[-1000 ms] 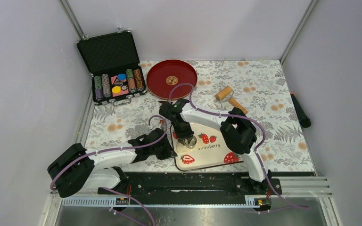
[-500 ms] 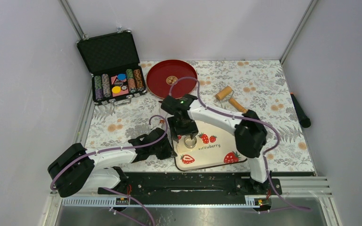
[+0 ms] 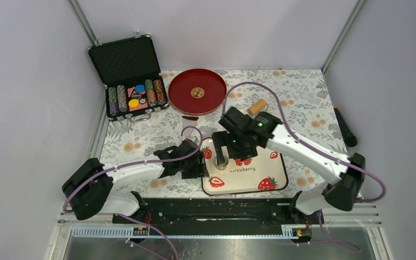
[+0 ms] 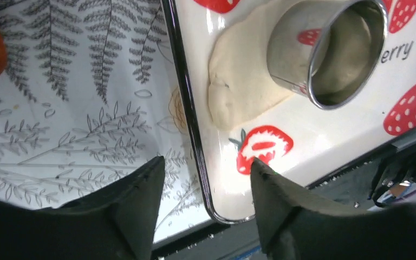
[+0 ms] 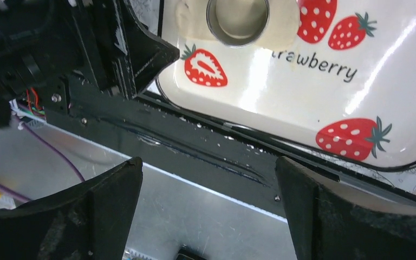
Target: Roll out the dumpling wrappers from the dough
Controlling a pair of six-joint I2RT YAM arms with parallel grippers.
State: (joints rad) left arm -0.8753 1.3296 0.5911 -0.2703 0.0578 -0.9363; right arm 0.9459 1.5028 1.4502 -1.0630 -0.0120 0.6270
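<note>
Tablecloth [image 4: 59, 108]; tray rim [image 4: 192, 124] between parted left fingers [image 4: 135, 211]; dough [image 4: 238, 81] near rim

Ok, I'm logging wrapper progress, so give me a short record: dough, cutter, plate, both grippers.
dough: flattened sheet on the strawberry tray
ring cutter: standing on the dough, not held
red plate: far side, nothing on it
left gripper: open, astride the tray's left rim
right gripper: open, holding nothing, above the tray

Tray [image 3: 245, 182]: white, red strawberry print. Dough [image 4: 237, 81]: pale cream. Ring cutter [image 4: 291, 51]: silver. Tablecloth [image 3: 141, 135]: white w/ grey fern, orange flower pattern. Plate [image 3: 181, 96]: red, gold emblem [image 3: 197, 92].
</note>
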